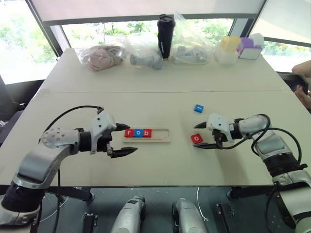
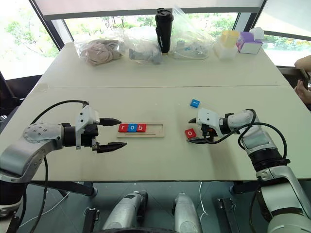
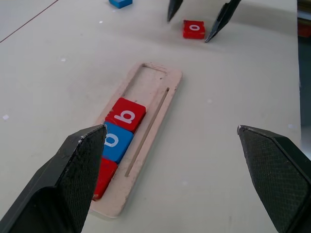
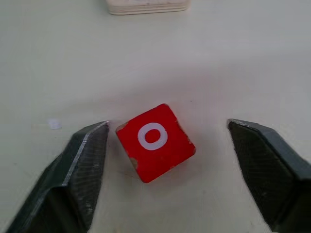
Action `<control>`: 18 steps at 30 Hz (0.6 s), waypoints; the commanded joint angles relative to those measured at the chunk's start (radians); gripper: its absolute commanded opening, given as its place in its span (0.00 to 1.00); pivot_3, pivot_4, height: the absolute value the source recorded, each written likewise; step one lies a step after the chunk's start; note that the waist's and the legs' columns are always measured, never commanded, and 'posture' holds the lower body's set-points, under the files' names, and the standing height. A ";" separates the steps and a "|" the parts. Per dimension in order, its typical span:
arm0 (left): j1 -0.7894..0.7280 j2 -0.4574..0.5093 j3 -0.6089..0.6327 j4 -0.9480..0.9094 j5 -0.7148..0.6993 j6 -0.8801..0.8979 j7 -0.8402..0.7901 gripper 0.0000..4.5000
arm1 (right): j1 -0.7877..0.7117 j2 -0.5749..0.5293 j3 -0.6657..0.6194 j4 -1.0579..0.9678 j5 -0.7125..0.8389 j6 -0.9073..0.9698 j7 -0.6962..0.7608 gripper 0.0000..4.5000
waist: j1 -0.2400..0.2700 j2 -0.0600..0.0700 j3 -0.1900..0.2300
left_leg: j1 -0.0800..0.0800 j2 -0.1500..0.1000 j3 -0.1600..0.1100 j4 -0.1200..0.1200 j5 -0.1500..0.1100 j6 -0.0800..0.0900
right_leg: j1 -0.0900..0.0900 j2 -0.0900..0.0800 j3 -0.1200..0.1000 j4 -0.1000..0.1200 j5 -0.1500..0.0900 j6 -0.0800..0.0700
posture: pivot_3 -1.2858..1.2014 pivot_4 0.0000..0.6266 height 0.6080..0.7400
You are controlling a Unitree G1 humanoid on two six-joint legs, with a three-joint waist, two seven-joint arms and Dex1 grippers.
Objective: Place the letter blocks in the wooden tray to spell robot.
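The wooden tray (image 1: pixel 160 135) lies mid-table. Its left part holds a red r (image 1: pixel 129 132), a blue o (image 1: pixel 138 133) and a red b (image 3: pixel 126 115); its right part is bare. A loose red o block (image 4: pixel 154 142) lies flat on the table right of the tray. My right gripper (image 4: pixel 167 124) straddles it, open; one finger (image 4: pixel 85 160) is almost at a corner of the block and the other stands apart. A blue block (image 1: pixel 198 108) lies farther back. My left gripper (image 1: pixel 131 138) hovers open at the tray's left end, holding nothing.
Along the table's far edge stand clear bags (image 1: pixel 102 56), a black bottle (image 1: pixel 165 35), a yellow container (image 1: pixel 228 48) and a purple and white box (image 1: pixel 250 48). A person's hand (image 1: pixel 303 92) shows at the right edge.
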 commanded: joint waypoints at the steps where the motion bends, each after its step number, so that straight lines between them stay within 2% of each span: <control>1: -0.003 0.011 0.033 -0.033 -0.012 -0.001 0.009 1.00 | -0.010 -0.006 -0.017 0.011 0.010 0.030 0.023 0.46 | 0.000 0.000 0.000 | 0.000 0.000 0.000 0.000 0.000 0.000 | 0.000 0.000 0.000 0.000 0.000 0.000 | 0.52 0.24 1.00; 2: -0.005 0.012 0.034 -0.030 -0.011 -0.002 0.009 1.00 | -0.010 -0.005 -0.025 -0.003 0.024 0.056 0.028 0.36 | 0.000 0.000 0.000 | 0.000 0.000 0.000 0.000 0.000 0.000 | 0.000 0.000 0.000 0.000 0.000 0.000 | 0.52 0.24 1.00; 3: -0.005 0.013 0.035 -0.026 -0.010 -0.005 0.008 1.00 | -0.009 -0.004 -0.032 -0.018 0.038 0.080 0.032 0.34 | 0.000 0.000 0.000 | 0.000 0.000 0.000 0.000 0.000 0.000 | 0.000 0.000 0.000 0.000 0.000 0.000 | 0.52 0.24 1.00; 10: -0.020 0.016 0.032 0.000 -0.002 -0.017 0.002 1.00 | -0.012 0.026 -0.077 -0.125 0.107 0.239 -0.014 0.34 | -0.001 0.000 0.000 | 0.000 0.000 0.000 0.000 0.000 0.000 | -0.001 0.000 0.000 0.000 0.000 0.000 | 0.52 0.24 1.00; 13: -0.030 0.022 0.037 0.020 0.004 -0.024 0.000 1.00 | -0.041 0.103 -0.086 -0.229 0.135 0.351 -0.108 0.34 | -0.006 0.000 0.000 | 0.000 0.001 0.000 0.000 0.000 0.000 | -0.001 -0.001 0.001 0.001 0.000 0.000 | 0.52 0.24 1.00; 18: -0.037 0.036 0.065 0.046 -0.001 -0.026 -0.002 1.00 | -0.091 0.251 0.009 -0.320 0.031 0.420 -0.287 0.34 | -0.006 0.000 0.000 | 0.000 0.001 -0.001 -0.001 0.000 0.000 | -0.003 0.000 0.001 0.003 0.000 -0.001 | 0.52 0.24 1.00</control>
